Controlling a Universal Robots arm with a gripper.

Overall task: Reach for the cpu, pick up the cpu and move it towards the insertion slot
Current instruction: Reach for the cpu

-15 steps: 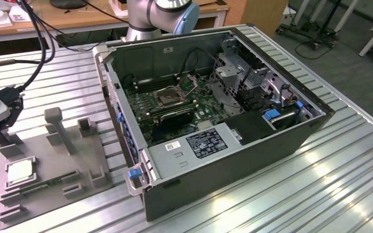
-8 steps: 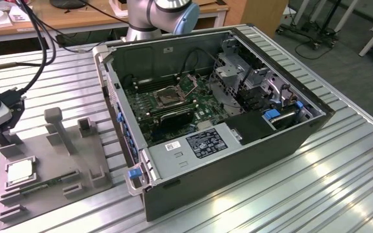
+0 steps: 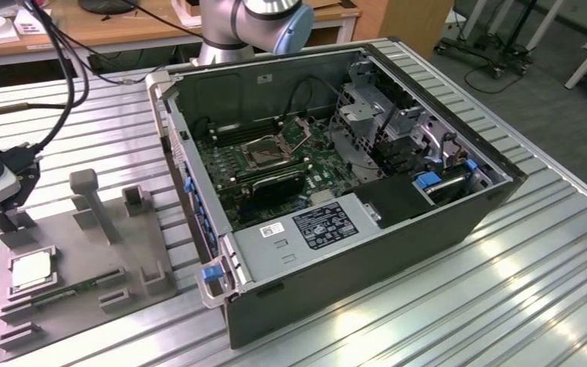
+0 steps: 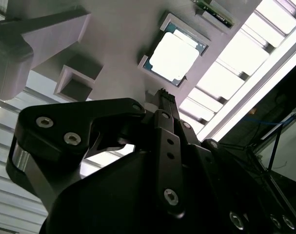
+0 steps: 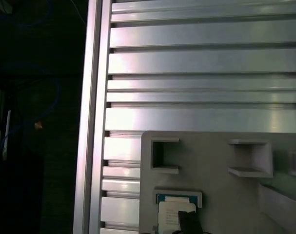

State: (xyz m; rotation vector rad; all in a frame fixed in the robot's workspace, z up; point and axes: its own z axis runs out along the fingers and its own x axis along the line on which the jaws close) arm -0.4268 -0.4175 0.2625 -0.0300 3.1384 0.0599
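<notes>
While the cpu [image 3: 30,269] lies flat in its square pocket on the grey holder plate [image 3: 147,258], the hand [image 3: 10,223] hangs just above it at the exterior view's left edge, holding nothing; the hand is clenched. We see the cpu's pale metal top facing up, framed by the pocket's low grey walls; in the second wrist view the cpu [image 4: 176,54] sits a little ahead of the hand [image 4: 162,92], with a strip of bare holder plate [image 4: 113,44] between them; in the first wrist view the dark tip of the hand [image 5: 187,222] overlaps one corner of the cpu [image 5: 168,214], and we cannot tell whether they touch. A narrow green memory stick [image 3: 79,289] lies in its own groove on the same holder plate, just beside the cpu's pocket. The holder plate rests on the ribbed aluminium surface [image 3: 457,306]; to the exterior view's right of it an open computer case [image 3: 426,222] lies on that surface. Inside the case, on the green board, we find the insertion slot [image 3: 270,153], a square socket with a shiny frame and dark centre, well apart from the cpu and the hand.
</notes>
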